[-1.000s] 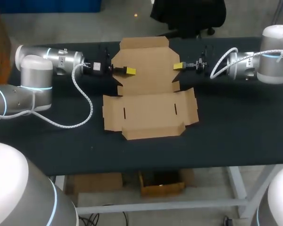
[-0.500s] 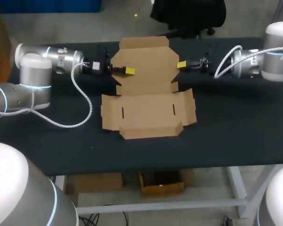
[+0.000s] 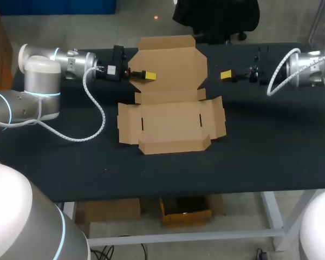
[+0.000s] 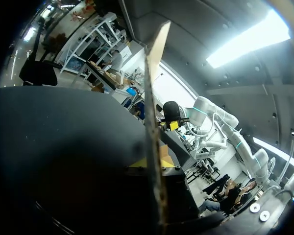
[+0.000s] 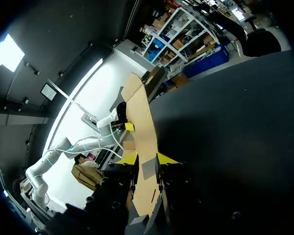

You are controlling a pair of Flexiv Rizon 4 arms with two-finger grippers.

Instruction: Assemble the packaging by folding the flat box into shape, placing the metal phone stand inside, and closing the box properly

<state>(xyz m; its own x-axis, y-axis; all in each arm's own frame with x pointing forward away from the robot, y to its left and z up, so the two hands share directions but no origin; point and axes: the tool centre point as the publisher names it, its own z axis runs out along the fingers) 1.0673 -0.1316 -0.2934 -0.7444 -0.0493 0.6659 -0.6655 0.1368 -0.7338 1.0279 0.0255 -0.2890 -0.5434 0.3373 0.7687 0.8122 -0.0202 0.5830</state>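
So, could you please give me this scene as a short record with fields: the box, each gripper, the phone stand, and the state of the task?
box: brown cardboard, unfolded, held up above the black table; front part is off it too
back panel: seems tilted up off the table
left gripper: shut on the left edge of the back panel
right gripper: open, to the right of the box, apart from it in the head view
phone stand: not seen in any view
task state: box not yet folded into shape

left pincer (image 3: 150, 76) on box (image 3: 170, 116), right pincer (image 3: 226, 75) beside
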